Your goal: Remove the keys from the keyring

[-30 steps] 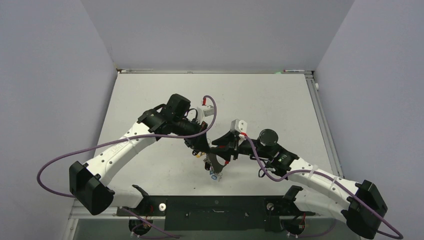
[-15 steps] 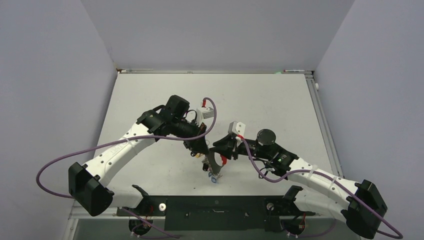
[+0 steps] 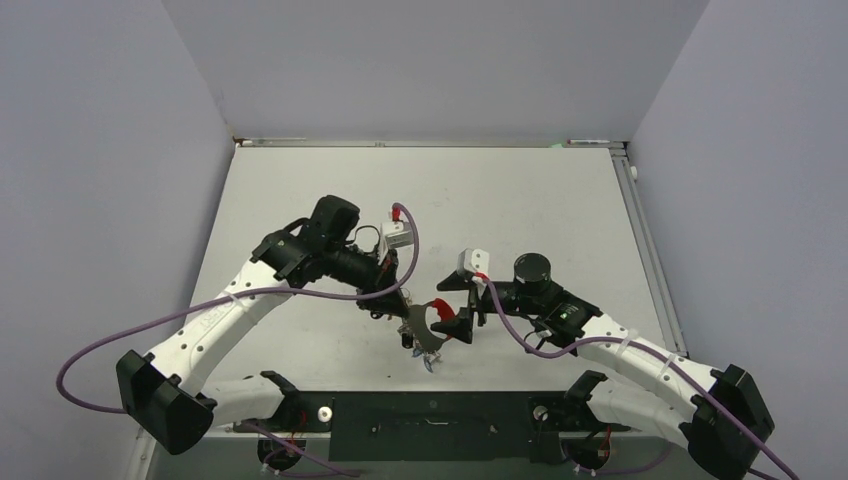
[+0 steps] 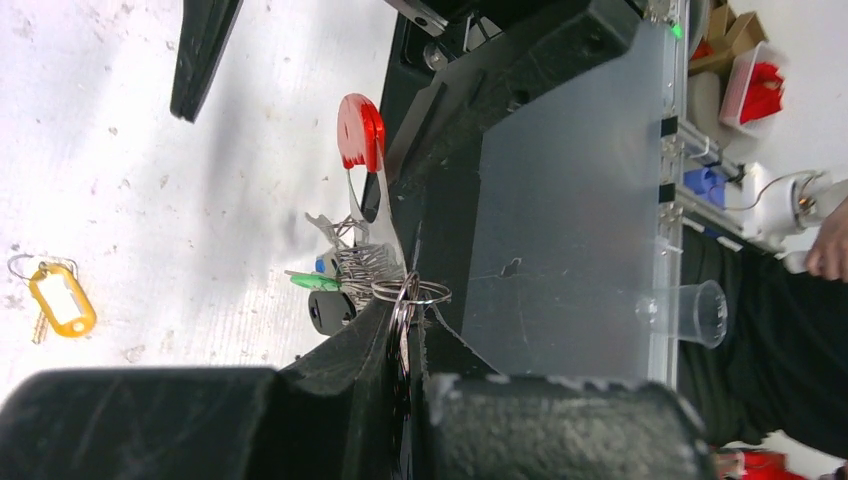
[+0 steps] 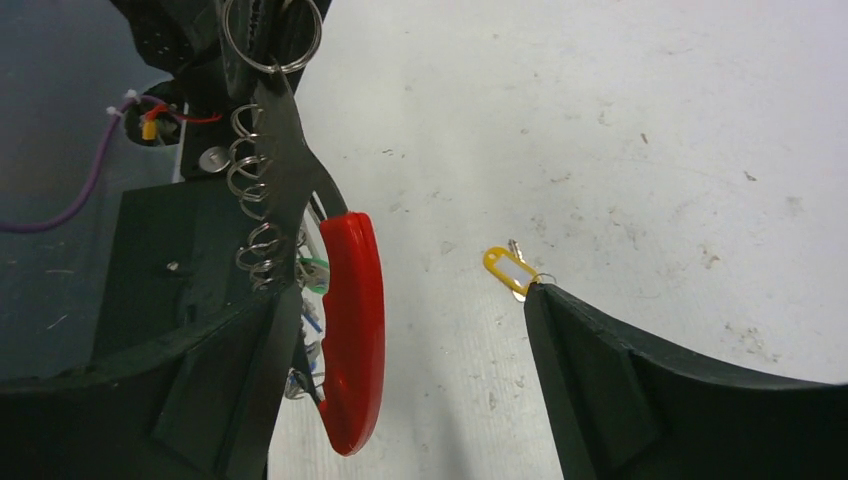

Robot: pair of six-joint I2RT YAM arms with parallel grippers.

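Observation:
The keyring is a red crescent [image 5: 355, 330] joined to a grey toothed strip [image 5: 285, 160] with wire loops along its edge. It hangs above the table near the front edge. My left gripper [image 4: 405, 312] is shut on a wire ring at the strip's end. Keys with green [image 4: 315, 282] and black [image 4: 330, 312] heads dangle from the strip. My right gripper [image 5: 410, 295] is open, with the red crescent [image 3: 440, 308] just inside its left finger [image 5: 220, 380]. A yellow-tagged key [image 5: 508, 270] lies loose on the table, at the tip of the right finger [image 5: 620, 390].
The white table [image 3: 560, 200] is walled on three sides. A black bar [image 3: 430, 410] carrying the arm bases runs along its near edge, right below the keyring. Past that edge are a clear panel [image 4: 570, 200] and a plastic cup [image 4: 690, 312].
My right gripper has opened and no longer grips the red crescent. My left arm has pulled left and toward the near edge, carrying the keyring with it.

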